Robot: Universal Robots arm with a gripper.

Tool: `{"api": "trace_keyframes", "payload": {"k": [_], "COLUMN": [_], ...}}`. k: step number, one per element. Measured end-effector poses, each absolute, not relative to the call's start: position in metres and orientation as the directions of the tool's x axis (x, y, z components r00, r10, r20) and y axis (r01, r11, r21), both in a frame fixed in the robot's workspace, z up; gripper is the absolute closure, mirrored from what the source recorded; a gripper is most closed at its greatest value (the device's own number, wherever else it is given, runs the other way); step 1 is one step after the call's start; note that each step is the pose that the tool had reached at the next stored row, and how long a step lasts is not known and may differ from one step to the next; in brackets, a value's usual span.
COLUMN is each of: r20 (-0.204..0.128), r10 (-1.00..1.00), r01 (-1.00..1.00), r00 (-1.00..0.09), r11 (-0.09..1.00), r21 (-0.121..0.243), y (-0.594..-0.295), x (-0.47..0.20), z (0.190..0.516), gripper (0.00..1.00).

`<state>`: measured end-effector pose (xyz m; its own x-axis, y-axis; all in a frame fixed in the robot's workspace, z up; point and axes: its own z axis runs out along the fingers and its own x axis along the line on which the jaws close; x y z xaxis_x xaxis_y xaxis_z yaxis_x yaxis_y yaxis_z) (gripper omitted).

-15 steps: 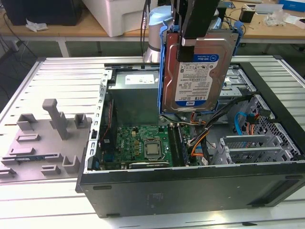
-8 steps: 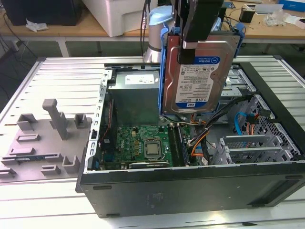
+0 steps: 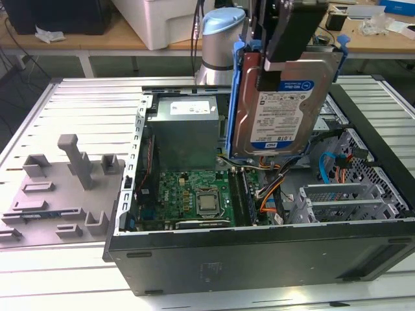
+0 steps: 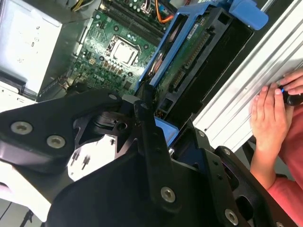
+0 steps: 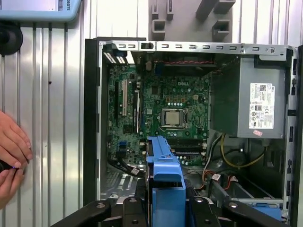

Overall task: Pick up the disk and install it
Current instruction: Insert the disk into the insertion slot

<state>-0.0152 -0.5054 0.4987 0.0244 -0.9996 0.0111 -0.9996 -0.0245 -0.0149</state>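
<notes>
The disk [image 3: 285, 110], a silver hard drive with a white-and-blue label in a blue carrier bracket, hangs upright above the open computer case [image 3: 259, 259]. My gripper [image 3: 275, 61] is shut on its upper edge, holding it over the case's middle, above the cables and beside the power supply [image 3: 185, 133]. In the second wrist view the blue-framed disk [image 4: 189, 52] runs out from between my black fingers [image 4: 147, 123], with the motherboard [image 4: 113, 47] below. In the first wrist view the disk's blue carrier [image 5: 165, 179] shows edge-on over the motherboard [image 5: 161, 109].
A grey metal drive cage [image 3: 350, 194] sits in the case on the exterior view's right. A grey fixture plate [image 3: 65, 188] with upright blocks lies on the slatted table to the exterior view's left. A person's hand [image 4: 270, 113] rests on the table beside the case, hand [image 5: 12, 146].
</notes>
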Motion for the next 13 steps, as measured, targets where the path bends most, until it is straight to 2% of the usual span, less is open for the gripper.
{"api": "trace_keyframes", "payload": {"k": [13], "r20": [-0.003], "r10": [-1.0], "r01": [-1.0], "r00": [0.024], "r11": [-0.024], "r21": [-0.014], "y": [-0.525], "x": [0.034], "z": [0.499], "gripper": [0.64]}}
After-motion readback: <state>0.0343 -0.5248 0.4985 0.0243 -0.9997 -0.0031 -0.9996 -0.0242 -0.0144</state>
